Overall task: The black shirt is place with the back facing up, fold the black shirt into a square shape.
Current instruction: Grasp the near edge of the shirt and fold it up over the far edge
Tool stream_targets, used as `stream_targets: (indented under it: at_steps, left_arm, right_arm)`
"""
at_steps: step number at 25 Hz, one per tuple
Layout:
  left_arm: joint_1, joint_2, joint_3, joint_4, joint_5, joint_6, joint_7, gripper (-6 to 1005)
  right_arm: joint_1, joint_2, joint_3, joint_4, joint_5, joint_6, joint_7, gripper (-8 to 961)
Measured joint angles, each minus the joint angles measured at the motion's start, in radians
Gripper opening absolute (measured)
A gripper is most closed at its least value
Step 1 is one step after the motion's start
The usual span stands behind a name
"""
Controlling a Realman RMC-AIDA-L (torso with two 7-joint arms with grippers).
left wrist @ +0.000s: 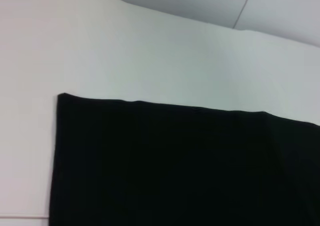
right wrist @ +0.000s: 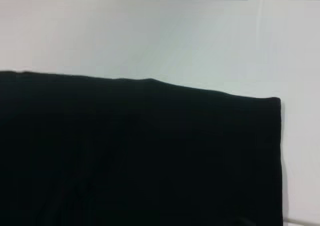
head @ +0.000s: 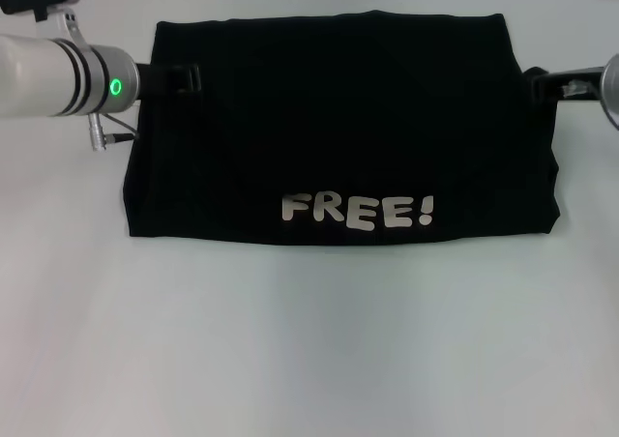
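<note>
The black shirt [head: 338, 128] is held partly up off the white table as a wide folded rectangle, with white "FREE!" lettering [head: 358, 210] near its front edge. My left gripper [head: 184, 77] sits at the shirt's left edge near the far corner, black against the black cloth. At the shirt's right edge, also near the far side, is my right gripper [head: 540, 84]. The left wrist view shows a far corner of the shirt [left wrist: 175, 166] against the table. The right wrist view shows the opposite far corner of the shirt [right wrist: 140, 151]. Neither wrist view shows any fingers.
The white table [head: 309, 340] spreads out in front of the shirt and on both sides. A wall panel [left wrist: 210, 1] rises behind the table's far edge. The left arm's white housing with a green light [head: 115, 87] hangs over the table's left side.
</note>
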Motion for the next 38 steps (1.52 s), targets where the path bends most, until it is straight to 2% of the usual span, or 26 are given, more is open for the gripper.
stream_targets:
  at_steps: [5, 10, 15, 20, 24, 28, 32, 37, 38]
  left_arm:
    - [0.002, -0.002, 0.004, 0.000, -0.005, -0.025, 0.000, 132]
    - [-0.008, -0.002, 0.002, 0.024, -0.007, -0.030, -0.012, 135]
    - [-0.009, -0.003, 0.002, 0.035, -0.008, -0.045, -0.041, 138]
    - [-0.011, -0.003, 0.006, 0.019, -0.003, -0.055, -0.041, 140]
    - [-0.002, -0.016, 0.013, 0.011, -0.001, -0.069, -0.029, 142]
    - [0.011, -0.027, 0.078, 0.012, -0.002, -0.080, -0.017, 144]
    - [0.008, -0.029, 0.125, 0.002, -0.003, -0.075, -0.024, 146]
    - [0.013, -0.030, 0.118, 0.036, -0.010, 0.001, -0.062, 149]
    - [0.022, -0.030, 0.113, 0.061, -0.010, 0.042, -0.086, 186]
  right_arm:
    - [-0.003, 0.005, -0.018, 0.006, 0.000, 0.045, 0.000, 147]
    - [0.006, -0.016, -0.013, -0.010, 0.002, 0.038, 0.007, 153]
    - [0.019, -0.025, -0.014, -0.014, 0.001, 0.049, 0.007, 160]
    - [0.026, -0.020, -0.027, 0.009, -0.003, 0.073, -0.002, 166]
    - [0.026, -0.012, -0.054, 0.045, -0.004, 0.115, -0.002, 171]
    - [0.022, -0.003, -0.078, 0.060, -0.004, 0.141, 0.000, 176]
    - [0.022, -0.004, -0.083, 0.063, -0.006, 0.122, 0.005, 181]
    - [0.023, -0.008, -0.080, 0.056, -0.060, 0.092, 0.059, 187]
    - [0.018, -0.006, -0.077, 0.042, -0.063, 0.076, 0.062, 188]
